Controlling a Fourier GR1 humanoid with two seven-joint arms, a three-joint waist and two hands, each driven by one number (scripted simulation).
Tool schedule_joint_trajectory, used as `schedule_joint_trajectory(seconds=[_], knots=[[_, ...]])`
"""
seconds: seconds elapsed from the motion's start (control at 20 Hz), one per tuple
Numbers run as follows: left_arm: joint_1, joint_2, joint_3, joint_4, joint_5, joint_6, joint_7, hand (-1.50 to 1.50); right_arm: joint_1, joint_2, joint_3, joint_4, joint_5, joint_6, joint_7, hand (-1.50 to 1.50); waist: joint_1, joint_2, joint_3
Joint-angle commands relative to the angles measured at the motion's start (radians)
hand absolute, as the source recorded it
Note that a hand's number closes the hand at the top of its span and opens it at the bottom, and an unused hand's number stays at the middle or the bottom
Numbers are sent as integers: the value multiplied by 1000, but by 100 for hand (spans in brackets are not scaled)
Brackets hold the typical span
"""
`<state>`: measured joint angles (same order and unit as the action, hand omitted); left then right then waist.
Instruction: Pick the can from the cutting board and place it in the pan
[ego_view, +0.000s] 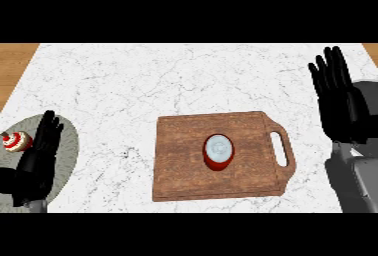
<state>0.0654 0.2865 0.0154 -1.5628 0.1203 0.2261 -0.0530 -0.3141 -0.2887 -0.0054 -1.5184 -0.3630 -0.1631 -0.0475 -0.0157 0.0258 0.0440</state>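
My left hand (38, 159) rests open and empty over the grey pan (68, 145), beside what looks like a small striped object (15, 141). The can (218, 151) stands on the cutting board (177, 175), ungrasped. My right hand (338, 97) is open and empty, nearest for the pick.

White marble counter (111, 85), wooden floor (15, 65) at left, small red-and-white striped object (15, 141)

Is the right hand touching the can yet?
Apart. In the head view the right hand is open at the right edge, while the can stands on the cutting board, with bare board and counter between them.
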Motion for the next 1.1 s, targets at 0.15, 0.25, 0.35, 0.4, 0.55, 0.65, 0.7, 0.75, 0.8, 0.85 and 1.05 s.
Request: schedule_joint_trajectory(seconds=[0.15, 0.25, 0.35, 0.4, 0.55, 0.65, 0.7, 0.75, 0.8, 0.85, 1.05], knots=[[-101, -46, -121, -41, -12, -73, -21, 0, -99, 13, 132, 11, -73, 283, -40, 150, 31, -19, -42], [-133, -94, -186, -49, -19, -91, -43, 0, -147, 30, 218, -35, -91, 383, -33, 150, 31, -20, -43], [-86, -123, -216, -31, -18, -98, -46, 0, -24, -60, 179, -19, 150, 120, 30, 150, -2, -28, -45], [-70, -100, -189, 4, 21, -164, -107, 0, 28, -85, 128, 60, 90, 253, -105, -150, 11, -23, -44], [-66, -155, -236, 20, -27, -119, -104, 0, 141, -179, 132, -134, 36, 387, -75, -150, 2, -28, -44], [-44, -138, -220, -46, -13, -122, -84, 0, 195, -239, 129, -117, 116, 428, -173, -150, 6, -29, -44], [-95, -147, -229, -36, -23, -114, -49, 0, 193, -265, 120, -95, 165, 432, -222, -150, 3, -27, -43], [-101, -164, -250, -47, -64, -79, -38, 0, 117, -243, 129, -54, 205, 405, -197, -150, 15, -26, -44], [-113, -139, -214, -25, -30, -117, -31, 0, 180, -244, 152, -195, 216, 381, -138, -150, 7, -28, -44], [-55, -151, -212, 19, -26, -130, -127, 0, 122, -266, 120, -128, 214, 416, -150, -150, 15, -26, -44], [-67, -129, -225, -106, -19, -140, -5, 0, 3, -273, 178, -85, 280, 451, -39, -150, 32, -27, -44]])
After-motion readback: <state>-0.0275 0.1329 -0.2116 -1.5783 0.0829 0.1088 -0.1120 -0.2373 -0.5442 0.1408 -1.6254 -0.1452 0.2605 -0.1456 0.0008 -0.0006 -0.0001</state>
